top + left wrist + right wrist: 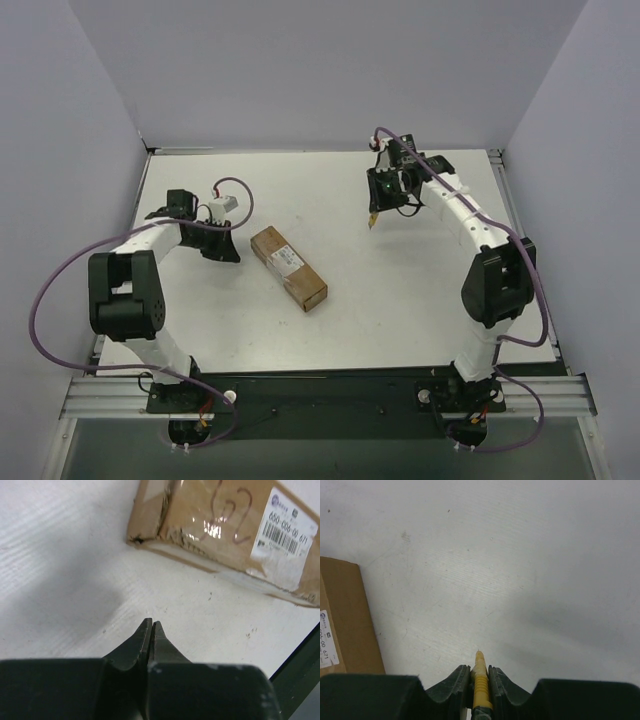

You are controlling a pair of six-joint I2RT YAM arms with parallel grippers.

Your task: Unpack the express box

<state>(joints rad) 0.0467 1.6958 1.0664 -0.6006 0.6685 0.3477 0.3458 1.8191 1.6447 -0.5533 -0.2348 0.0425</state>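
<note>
The express box (pixel 288 266), a brown carton with a white label (pixel 285 527), lies flat near the table's middle, running from upper left to lower right. Its near end shows torn tape (pixel 165 530) in the left wrist view. My left gripper (pixel 222 247) is shut and empty, low over the table just left of the box, its fingertips (pixel 151 625) pressed together. My right gripper (pixel 375 214) is raised at the back right, shut on a yellow utility knife (pixel 480 672) whose tip points down toward the table. The box's edge (pixel 342 615) shows at the left of the right wrist view.
The white table (pixel 400 300) is walled by grey panels on three sides. A dark rail (pixel 320 385) at the near edge carries both arm bases. Purple cables loop off each arm.
</note>
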